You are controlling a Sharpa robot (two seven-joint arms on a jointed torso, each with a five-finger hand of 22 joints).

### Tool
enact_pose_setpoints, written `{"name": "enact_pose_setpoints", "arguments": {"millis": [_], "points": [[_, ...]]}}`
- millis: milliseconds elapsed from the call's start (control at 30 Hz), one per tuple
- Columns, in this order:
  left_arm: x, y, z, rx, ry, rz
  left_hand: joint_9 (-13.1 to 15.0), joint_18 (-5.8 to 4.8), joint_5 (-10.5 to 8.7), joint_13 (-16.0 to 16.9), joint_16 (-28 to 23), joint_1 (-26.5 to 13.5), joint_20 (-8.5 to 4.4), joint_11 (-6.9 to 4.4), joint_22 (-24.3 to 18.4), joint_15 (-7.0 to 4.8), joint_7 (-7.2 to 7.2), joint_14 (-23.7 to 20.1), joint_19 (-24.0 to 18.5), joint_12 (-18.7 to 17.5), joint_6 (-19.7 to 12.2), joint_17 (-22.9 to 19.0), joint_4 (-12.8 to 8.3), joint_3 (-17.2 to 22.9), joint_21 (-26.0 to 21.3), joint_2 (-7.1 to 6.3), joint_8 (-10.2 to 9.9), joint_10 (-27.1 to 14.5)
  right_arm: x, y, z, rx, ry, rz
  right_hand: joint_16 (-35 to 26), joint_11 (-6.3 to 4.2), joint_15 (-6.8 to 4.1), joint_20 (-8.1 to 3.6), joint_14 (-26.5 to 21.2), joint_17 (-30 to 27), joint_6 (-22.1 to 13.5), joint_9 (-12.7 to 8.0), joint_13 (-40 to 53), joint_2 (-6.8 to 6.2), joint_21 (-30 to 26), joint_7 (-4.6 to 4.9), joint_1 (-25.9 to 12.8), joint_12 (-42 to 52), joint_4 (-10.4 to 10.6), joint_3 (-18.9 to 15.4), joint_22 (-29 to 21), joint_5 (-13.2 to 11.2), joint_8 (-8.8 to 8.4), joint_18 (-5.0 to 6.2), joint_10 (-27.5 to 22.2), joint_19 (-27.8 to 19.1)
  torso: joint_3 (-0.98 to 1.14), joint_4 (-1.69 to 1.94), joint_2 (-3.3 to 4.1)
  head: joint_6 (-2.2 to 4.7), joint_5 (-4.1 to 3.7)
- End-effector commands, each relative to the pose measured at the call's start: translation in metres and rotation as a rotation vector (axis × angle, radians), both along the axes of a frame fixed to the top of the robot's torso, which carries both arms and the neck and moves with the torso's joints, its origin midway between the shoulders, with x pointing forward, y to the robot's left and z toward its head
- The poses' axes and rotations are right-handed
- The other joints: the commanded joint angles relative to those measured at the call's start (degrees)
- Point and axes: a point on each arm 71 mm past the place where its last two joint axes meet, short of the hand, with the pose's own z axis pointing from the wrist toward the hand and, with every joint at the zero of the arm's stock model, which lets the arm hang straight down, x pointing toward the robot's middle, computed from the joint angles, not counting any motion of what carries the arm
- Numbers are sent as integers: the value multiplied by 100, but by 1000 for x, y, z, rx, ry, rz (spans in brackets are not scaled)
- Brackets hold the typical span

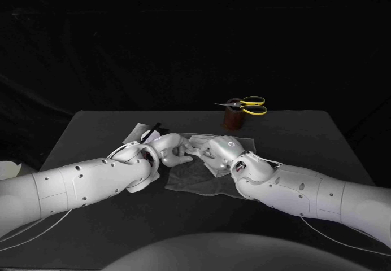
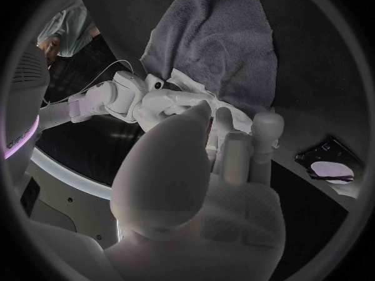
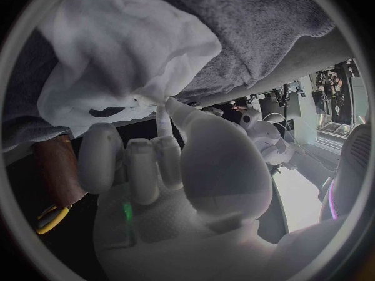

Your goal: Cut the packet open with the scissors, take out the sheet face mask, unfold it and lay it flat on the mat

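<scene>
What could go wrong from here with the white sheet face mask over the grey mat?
The thin white sheet face mask looks bunched where the right hand pinches it; pulling could tear it or leave folds. The left hand crowds close over the grey fabric mat, so it may snag the mask.

The mat [image 1: 195, 183] lay in the middle of the table [image 1: 326, 141], the sheet face mask [image 3: 117, 50] just above it. Behind, to the right, the scissors [image 1: 247, 105] sat on a holder [image 1: 234, 119]; the packet [image 1: 140, 133] lay near the mat's far left corner.
</scene>
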Motion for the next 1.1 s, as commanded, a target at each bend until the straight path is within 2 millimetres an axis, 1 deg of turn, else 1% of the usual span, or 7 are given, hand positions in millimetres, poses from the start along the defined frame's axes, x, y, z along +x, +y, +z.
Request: {"name": "enact_pose_setpoints", "arguments": {"millis": [33,133,233,467,867,1000,1100], "points": [[3,-1,-2,29,3,25,-27,11,-22,30,22,2,-1,-1,25,10,4,38,40,76,-51,24,-4,86,44,-66,-70,-27,-1,1,1,2,-4,6,33,-54,-121,-25,653,1429,50,10,1184,65,-11,-1,-10,33,-7,39,677,-14,28,-34,446,26,-1,-8,12,0,1],[4,-2,-3,28,5,20,-50,6,-21,272,38,-12,-13,-28,52,-10,-6,53,60,294,-33,56,-10,175,65,-103,-143,121,-1,1,1,2,-4,7,35,-57,-124,-26,654,1431,54,11,1184,77,-4,-5,-6,34,-8,49,682,-14,31,-36,447,30,8,2,3,0,-1],[4,-4,-3,28,10,10,-57,-7,-20,489,59,-12,-25,-48,109,-27,-17,79,104,445,14,113,-20,244,107,-118,-173,240,-1,1,1,3,-4,7,35,-59,-125,-28,654,1431,57,12,1189,84,-1,-7,-3,40,-9,54,684,-14,33,-37,449,32,7,1,-1,0,-6],[3,-9,-5,32,35,-19,-61,-14,-21,715,79,-48,-50,-79,143,-54,-41,96,124,624,151,148,-23,375,137,-137,-208,343,-1,1,1,3,-5,7,35,-64,-129,-30,654,1431,64,15,1188,96,-2,-13,4,39,-13,65,685,-14,38,-37,449,32,2,0,-3,0,1],[2,-16,-6,24,49,-47,-68,-17,-21,867,88,-37,-63,-97,159,-69,-55,103,127,731,221,167,-56,479,148,-151,-242,420,0,1,1,2,-6,0,39,-71,-135,-36,656,1436,75,21,1190,127,-1,-20,9,41,-13,88,687,-15,47,-37,450,33,0,-2,-2,0,-3],[3,-17,-7,30,56,-47,-72,-15,-22,849,89,-40,-65,-97,155,-71,-54,103,122,726,218,167,-59,490,146,-160,-255,403,0,1,2,2,-6,0,43,-79,-141,-41,657,1440,90,28,1193,152,14,-30,14,47,-13,106,696,-15,59,-40,452,42,3,-5,-2,0,3],[4,-17,-9,36,70,-31,-105,-8,-22,735,81,-87,-63,-66,110,-52,-32,81,75,677,142,132,-52,541,114,-202,-351,267,0,1,1,1,-5,0,43,-82,-143,-43,657,1440,95,31,1196,161,16,-34,16,52,-13,113,699,-15,64,-41,454,44,5,-9,-2,0,1]]}}
